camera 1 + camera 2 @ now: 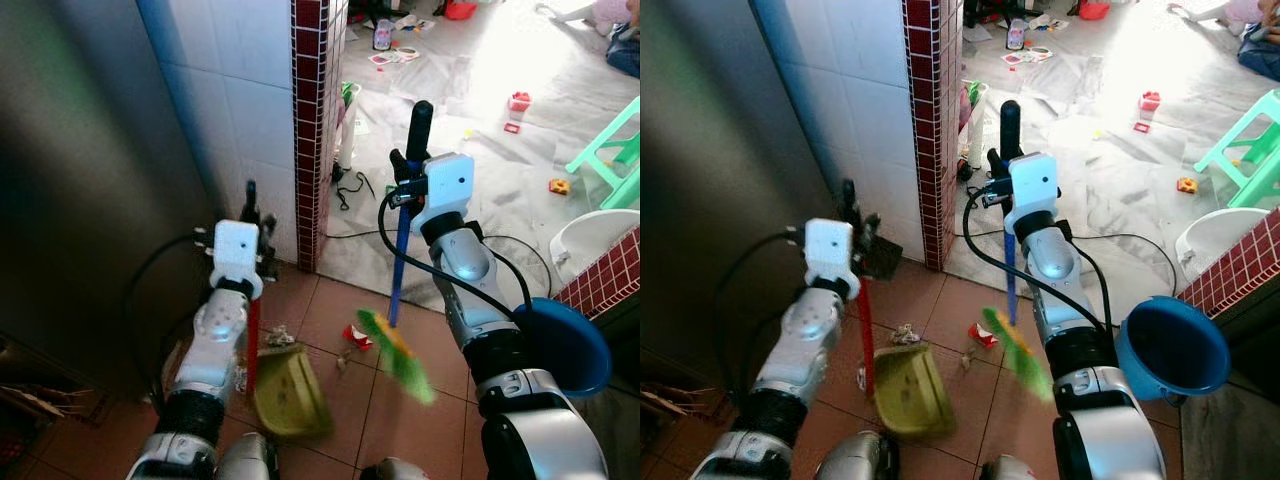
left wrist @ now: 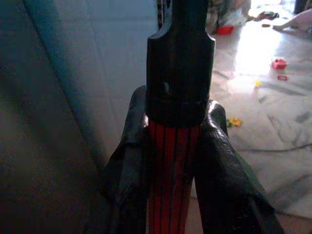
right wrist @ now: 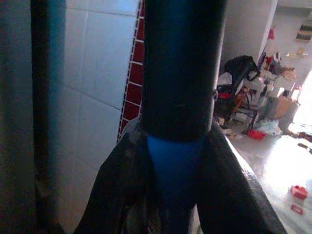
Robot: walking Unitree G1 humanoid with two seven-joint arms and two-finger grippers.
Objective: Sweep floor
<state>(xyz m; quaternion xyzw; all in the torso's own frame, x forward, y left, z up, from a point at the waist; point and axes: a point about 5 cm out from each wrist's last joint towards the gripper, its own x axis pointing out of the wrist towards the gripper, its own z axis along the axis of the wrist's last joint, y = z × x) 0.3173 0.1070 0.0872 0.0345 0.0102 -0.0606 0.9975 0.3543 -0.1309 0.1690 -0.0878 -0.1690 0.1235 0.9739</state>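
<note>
Gripping one broom (image 1: pixel 398 290), one dustpan (image 1: pixel 290 393).

A lived-in home: tiled walls (image 1: pixel 235 90), toys (image 1: pixel 519 101) scattered on marble floor (image 1: pixel 470 150), green plastic stool (image 1: pixel 612 150).

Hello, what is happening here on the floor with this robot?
The robot is sweeping. Its right gripper is shut on a blue broom handle, with the green bristles blurred above the brown tiles. Its left gripper is shut on the red handle of an olive dustpan resting on the floor. Small litter lies between broom and dustpan.
</note>
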